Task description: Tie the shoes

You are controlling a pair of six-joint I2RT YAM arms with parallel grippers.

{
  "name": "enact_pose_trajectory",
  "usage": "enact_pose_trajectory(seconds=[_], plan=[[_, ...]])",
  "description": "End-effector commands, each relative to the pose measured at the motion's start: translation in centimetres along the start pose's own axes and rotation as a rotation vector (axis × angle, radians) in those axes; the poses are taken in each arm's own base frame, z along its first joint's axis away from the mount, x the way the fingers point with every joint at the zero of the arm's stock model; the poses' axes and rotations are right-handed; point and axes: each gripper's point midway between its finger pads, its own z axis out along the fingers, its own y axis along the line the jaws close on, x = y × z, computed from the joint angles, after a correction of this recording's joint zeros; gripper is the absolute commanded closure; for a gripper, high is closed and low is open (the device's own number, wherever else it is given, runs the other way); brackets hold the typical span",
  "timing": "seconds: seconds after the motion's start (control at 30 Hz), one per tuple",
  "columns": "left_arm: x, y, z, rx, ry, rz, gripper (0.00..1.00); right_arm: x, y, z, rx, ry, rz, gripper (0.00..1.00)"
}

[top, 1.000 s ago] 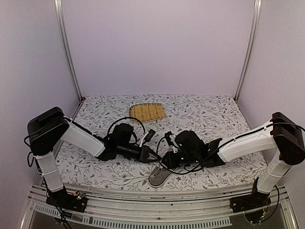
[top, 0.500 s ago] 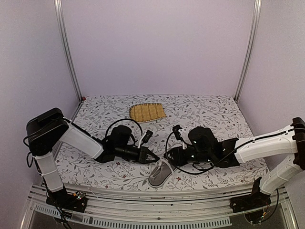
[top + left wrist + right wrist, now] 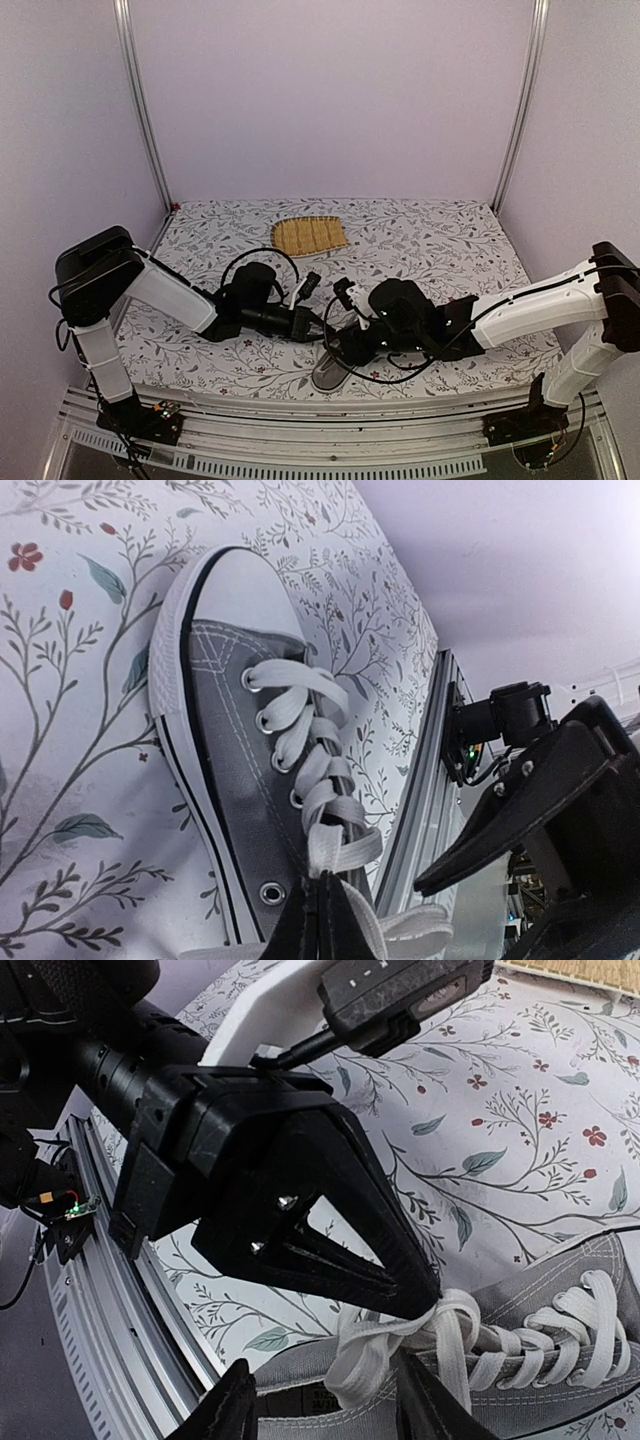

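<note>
No legible text, label or number anywhere

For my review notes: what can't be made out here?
Top external: left gripper and right gripper cover the grey sneaker; white laces too small.
Left wrist: sneaker's heel cut off by bottom edge.
Right wrist: left gripper hides any knot; toe cut off by right edge.
</note>
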Motion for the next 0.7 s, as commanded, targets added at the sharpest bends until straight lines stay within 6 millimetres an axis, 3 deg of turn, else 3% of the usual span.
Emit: enact_pose_trajectory(seconds=[0.0, 0.27, 0.53, 0.67], plan=[[-0.7, -0.8, -0.5, 0.02, -0.025, 0.018, 1.0, -1.0, 0.0, 0.7, 0.044, -0.017, -0.027, 0.55], [-0.7, -0.8, -0.7, 0.017, -0.031, 0.02, 1.0, -1.1, -0.7, 1.2, 0.092, -0.008, -0.021, 0.79], [-0.7, -0.8, -0.7, 0.016, -0.031, 0.021, 1.0, -0.2, -1.2, 1.3, 0.106, 0.016, -0.008, 0.72], [-0.7, -0.8, -0.7, 0.016, -0.03, 0.021, 1.0, -0.3, -0.7, 1.4, 0.081, 0.013, -0.005, 0.82]])
